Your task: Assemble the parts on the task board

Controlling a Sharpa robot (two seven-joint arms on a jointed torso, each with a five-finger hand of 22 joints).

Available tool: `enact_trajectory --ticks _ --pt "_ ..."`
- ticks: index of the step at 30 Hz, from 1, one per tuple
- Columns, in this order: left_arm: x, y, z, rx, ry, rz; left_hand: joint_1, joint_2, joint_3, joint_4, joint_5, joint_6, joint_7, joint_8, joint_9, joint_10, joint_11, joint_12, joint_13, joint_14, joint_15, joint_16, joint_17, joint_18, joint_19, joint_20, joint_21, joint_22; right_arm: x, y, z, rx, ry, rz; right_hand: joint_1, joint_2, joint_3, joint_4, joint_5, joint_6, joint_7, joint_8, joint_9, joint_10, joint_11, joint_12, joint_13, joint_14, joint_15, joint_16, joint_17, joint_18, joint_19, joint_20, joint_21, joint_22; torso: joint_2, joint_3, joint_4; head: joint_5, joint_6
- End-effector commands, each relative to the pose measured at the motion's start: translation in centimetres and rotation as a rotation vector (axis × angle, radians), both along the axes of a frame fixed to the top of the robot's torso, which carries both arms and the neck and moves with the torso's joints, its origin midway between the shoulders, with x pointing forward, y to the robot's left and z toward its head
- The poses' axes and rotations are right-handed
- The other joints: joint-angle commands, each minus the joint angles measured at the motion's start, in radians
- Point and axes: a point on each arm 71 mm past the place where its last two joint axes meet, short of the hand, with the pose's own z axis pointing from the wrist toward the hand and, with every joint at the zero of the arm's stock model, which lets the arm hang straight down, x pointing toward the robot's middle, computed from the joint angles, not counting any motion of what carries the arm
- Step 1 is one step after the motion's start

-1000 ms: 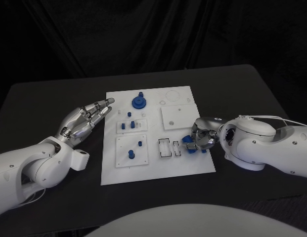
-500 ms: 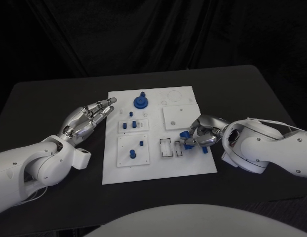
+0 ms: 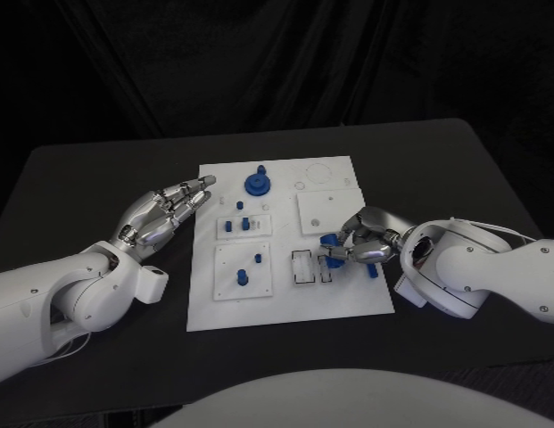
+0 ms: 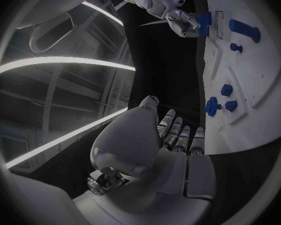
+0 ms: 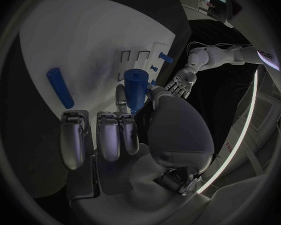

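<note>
The right hand (image 3: 364, 242) sits over the near right part of the flat white rectangular task board (image 3: 290, 308), its silver fingers curled round a short blue cylindrical plastic peg (image 5: 135, 87); in the right wrist view the peg stands up out of the grip between thumb and fingers, its flat end turned toward the board. Just beside that hand, on the side toward the left arm, are two narrow black-outlined slots (image 3: 302, 266) in the board. A second blue cylinder, a longer rod (image 5: 59, 87), lies flat on the white surface close beyond the fingertips in the right wrist view. The left hand (image 3: 163, 215) hovers at the board's left edge, fingers (image 4: 178, 135) stretched out nearly straight and slightly apart, holding nothing; it does not touch the black table (image 3: 84, 178). Off its fingertips stands a round blue knob-shaped part (image 3: 259, 184) near the board's far edge. Alongside its fingers a small raised white rectangle carries two small blue studs (image 3: 235, 224), and nearer its wrist a square one holds a blue peg (image 3: 241, 277) and a smaller stud.
</note>
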Motion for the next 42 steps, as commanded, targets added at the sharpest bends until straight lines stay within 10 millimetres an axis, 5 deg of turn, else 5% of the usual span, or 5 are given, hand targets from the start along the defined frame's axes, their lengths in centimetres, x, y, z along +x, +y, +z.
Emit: enact_trajectory --ticks 1,15,31,36,42 --pt "-0.2 -0.1 0.9 -0.079 -0.104 -0.012 0.008 0.001 0.008 0.001 0.003 -0.008 0.005 -0.001 -0.001 -0.001 0.009 -0.004 0.000 0.000 0.009 0.004 0.001 0.007 0.001 0.009 -0.003 -0.001 -0.2 0.6 -0.2 0.045 0.043 -0.015 0.016 0.044 0.060 -0.051 -0.022 0.000 -0.012 0.003 0.030 0.102 -0.003 0.003 0.263 0.105 -0.003 0.003 0.263 -0.016 0.089 -0.005 -0.001 0.253 0.001 0.0000 0.0013 0.001 0.000" --pt "-0.2 -0.1 0.8 -0.077 -0.100 -0.014 0.009 0.001 0.009 -0.001 0.004 -0.008 0.006 -0.002 -0.001 -0.001 0.011 -0.003 0.000 0.002 0.012 0.010 0.003 0.010 0.001 0.014 -0.003 -0.001 -0.2 2.3 -0.6 0.045 0.082 0.023 0.004 0.048 0.057 -0.044 -0.051 -0.008 -0.009 0.002 0.034 0.102 0.000 0.003 0.263 0.105 -0.001 0.003 0.263 -0.014 0.086 -0.003 -0.008 0.251 0.001 -0.0006 0.0006 0.009 0.000" --pt "-0.2 0.2 0.8 -0.073 -0.092 -0.013 0.010 0.001 0.010 -0.001 0.004 -0.006 0.008 -0.001 0.000 0.000 0.013 -0.001 0.001 0.004 0.014 0.014 0.003 0.011 0.001 0.018 -0.003 -0.001 -0.3 3.0 -1.5 -0.001 0.141 0.063 -0.077 0.052 -0.007 -0.004 -0.229 -0.040 0.010 -0.018 0.037 0.102 0.017 0.003 0.263 0.105 0.014 0.002 0.262 -0.009 0.076 0.010 -0.025 0.244 0.001 -0.0017 0.0016 0.021 0.000" --pt "-0.2 0.2 0.8 -0.071 -0.090 -0.014 0.010 0.001 0.010 -0.001 0.004 -0.006 0.008 -0.001 0.000 0.000 0.013 -0.001 0.001 0.004 0.014 0.014 0.003 0.011 0.001 0.018 -0.003 -0.001 -0.3 3.0 -1.6 -0.015 0.143 0.066 -0.131 0.065 -0.048 -0.002 -0.336 -0.039 0.011 -0.021 0.035 0.102 0.019 0.003 0.263 0.104 0.016 0.000 0.257 -0.008 0.074 0.014 -0.029 0.242 0.001 0.0001 -0.0010 0.026 0.000" --pt "-0.2 0.1 0.7 -0.071 -0.087 -0.017 0.010 0.001 0.011 -0.002 0.005 -0.003 0.009 0.000 0.000 0.001 0.014 0.000 0.001 0.005 0.015 0.015 0.004 0.012 0.001 0.020 -0.003 -0.001 -0.3 2.9 -1.7 -0.029 0.153 0.064 -0.155 0.075 -0.070 -0.001 -0.373 -0.040 0.012 -0.023 0.035 0.102 0.019 0.003 0.263 0.103 0.016 -0.002 0.252 -0.007 0.072 0.014 -0.033 0.240 0.001 -0.0003 0.0005 0.024 0.000"
